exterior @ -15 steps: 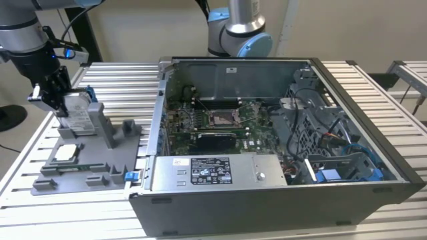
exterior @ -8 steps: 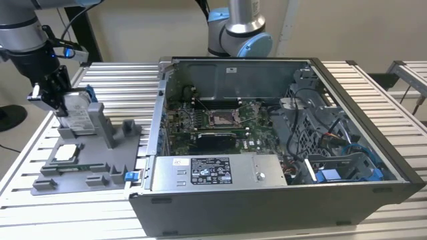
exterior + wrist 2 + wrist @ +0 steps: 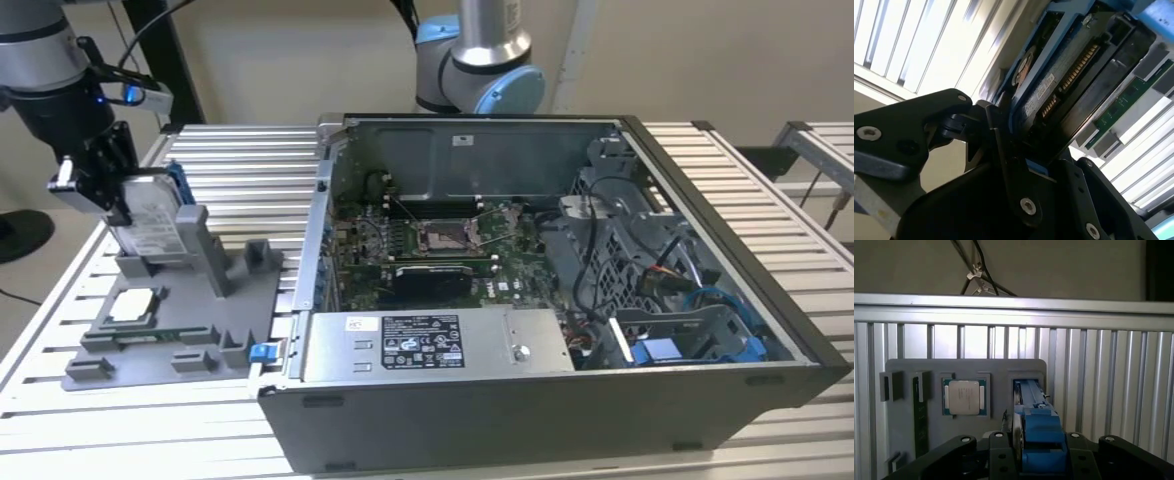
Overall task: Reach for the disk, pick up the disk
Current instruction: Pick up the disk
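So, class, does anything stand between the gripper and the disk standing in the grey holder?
Nothing visible does. In the exterior view the gripper is right at the top of the disk, which stands upright in a slot of the grey holder. The first wrist view shows nothing between them either.

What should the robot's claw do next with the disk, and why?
Probably lift straight up. The gripper looks closed on the disk, which stands upright in a slot of the grey holder, so a sideways pull might snag it.
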